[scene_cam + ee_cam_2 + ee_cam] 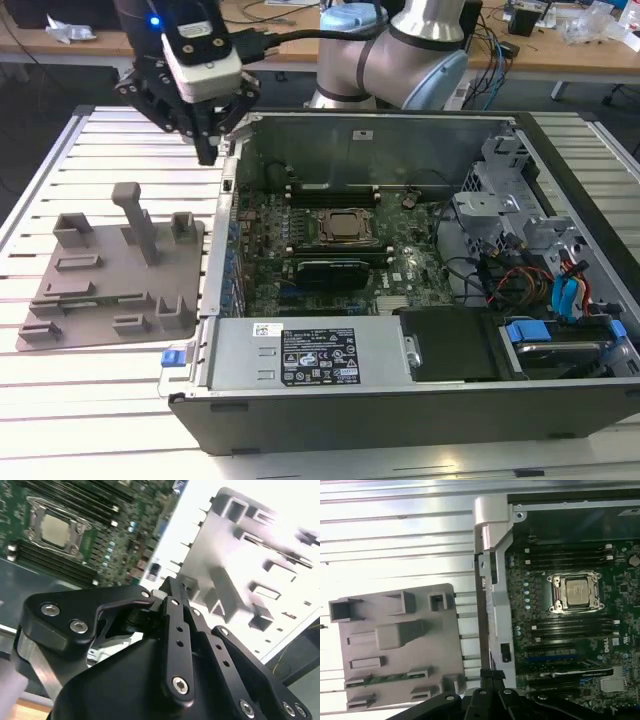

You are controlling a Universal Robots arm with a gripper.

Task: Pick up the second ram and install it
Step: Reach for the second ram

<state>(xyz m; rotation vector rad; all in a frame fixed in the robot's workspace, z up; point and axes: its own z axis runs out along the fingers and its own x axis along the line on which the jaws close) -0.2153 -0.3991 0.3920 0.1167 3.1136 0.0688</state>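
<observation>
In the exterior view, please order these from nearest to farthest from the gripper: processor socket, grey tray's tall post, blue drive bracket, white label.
From the gripper:
1. Grey tray's tall post, toward the exterior view's left.
2. Processor socket, inside the case.
3. White label, on the power supply box.
4. Blue drive bracket, at the exterior view's far right.

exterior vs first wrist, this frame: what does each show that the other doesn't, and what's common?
Exterior adds: the arm with its silver and blue joints, the drive bay with red and blue cables, and the labelled metal box along the case's near side.
First wrist adds: the ram, a green strip lying in a tray slot.
Both: the gripper by the case wall, the tray, and the CPU socket on the motherboard.
</observation>
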